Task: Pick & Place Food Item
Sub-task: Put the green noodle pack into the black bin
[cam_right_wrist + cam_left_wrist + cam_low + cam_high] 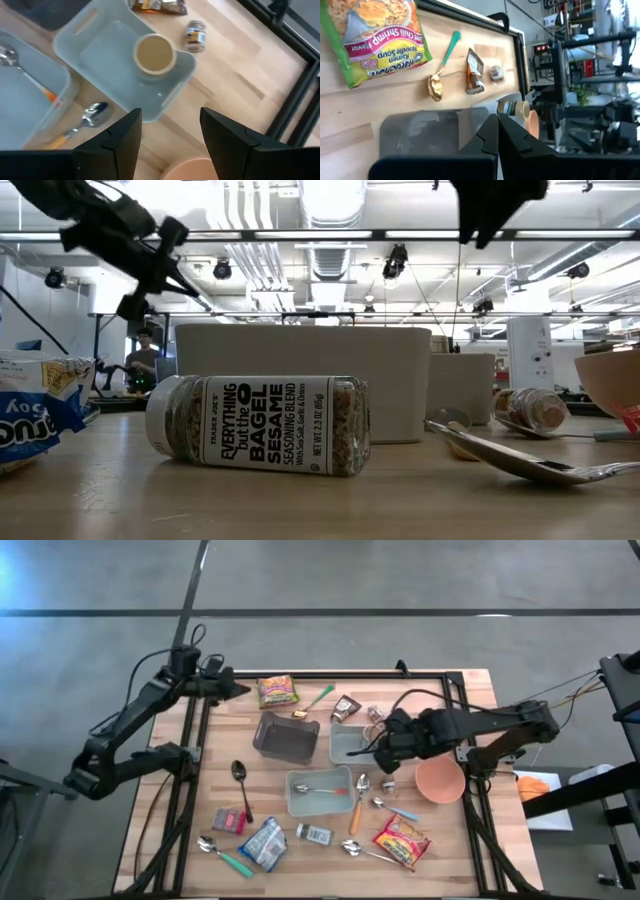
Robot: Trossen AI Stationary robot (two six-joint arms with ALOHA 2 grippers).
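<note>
A jar with a tan lid stands upright inside a pale tray [95, 50], on its floor. My right gripper [170, 140] hangs open above the tray's near corner, its fingers apart with nothing between them; in the high view it is over the tray's right side [380, 748]. My left gripper [497, 127] is shut and holds nothing. It hovers at the table's far left [243, 692], beside a ramen noodle pack [277, 691] that lies flat on the wood and near a dark tray [285, 737].
A gold spoon with a green handle [440, 75], a brown packet [474, 72] and a small jar [195, 36] lie near the far edge. A second pale tray [318, 792] holds a spoon. A pink bowl [440, 780], a seasoning jar [260, 425], more spoons and packets fill the near side.
</note>
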